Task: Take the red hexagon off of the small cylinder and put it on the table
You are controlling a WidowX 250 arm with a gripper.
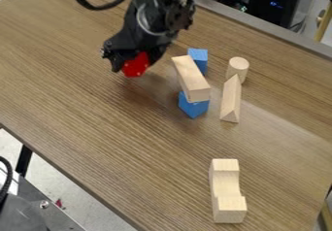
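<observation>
"since the red hexagon [136, 67] is off the small cylinder [238, 66], how much is left for you?"

"the lifting is done, i judge. my gripper [135, 62] has it pinched at eleven o'clock, seemingly above the table [77, 104], so lowering and letting go remain."

"what do the shapes look like?"

"mine is flat-sided and smooth. the cylinder stands at two o'clock, round, pale wood; a three-sided wedge [230, 101] lies at its six o'clock. at five o'clock sits a scooped wooden block [226, 186]. fine brown grain streaks the tabletop."
</observation>
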